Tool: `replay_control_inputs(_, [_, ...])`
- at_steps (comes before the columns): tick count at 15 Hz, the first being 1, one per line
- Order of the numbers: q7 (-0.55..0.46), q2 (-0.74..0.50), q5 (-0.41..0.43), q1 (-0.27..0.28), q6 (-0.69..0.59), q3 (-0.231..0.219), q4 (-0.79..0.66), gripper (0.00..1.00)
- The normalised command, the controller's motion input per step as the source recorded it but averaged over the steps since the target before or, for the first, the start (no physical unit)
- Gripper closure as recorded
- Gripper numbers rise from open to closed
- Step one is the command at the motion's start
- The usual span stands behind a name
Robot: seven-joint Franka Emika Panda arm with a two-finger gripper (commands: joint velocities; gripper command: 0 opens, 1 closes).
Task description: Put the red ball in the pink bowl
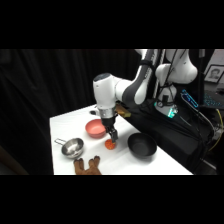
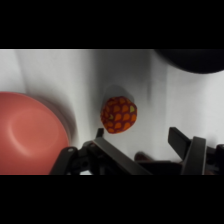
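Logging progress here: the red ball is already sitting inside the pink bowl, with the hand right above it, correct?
Not quite. The red ball lies on the white table beside the pink bowl, not inside it, as the wrist view shows. The hand is right above it.

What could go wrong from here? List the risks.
1. The red ball is round and lies loose on the table; if the open gripper closes off-centre, it may squirt out and roll.
2. The pink bowl sits close beside the ball, so a finger could knock its rim.
3. A nudged ball might roll toward the black bowl.
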Motion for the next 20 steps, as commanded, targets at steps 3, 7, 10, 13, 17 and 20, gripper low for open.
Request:
replay_control_inputs(3, [0.09,0.11,0.058,0.046,0.31,-0.014,-0.04,0.00])
replay_control_inputs(7, [0.11,0.13,0.004,0.080,0.28,-0.062,-0.01,0.00])
replay_control_inputs(10, [0.10,0.10,-0.009,0.093,0.22,-0.084,0.01,0.00])
replay_control_inputs(13, [0.09,0.06,-0.008,0.093,0.19,-0.087,0.00,0.00])
replay_control_inputs(17, [0.08,0.04,-0.005,0.086,0.18,-0.082,-0.01,0.00])
replay_control_inputs(20, [0.07,0.05,0.004,0.085,0.18,-0.064,-0.01,0.00])
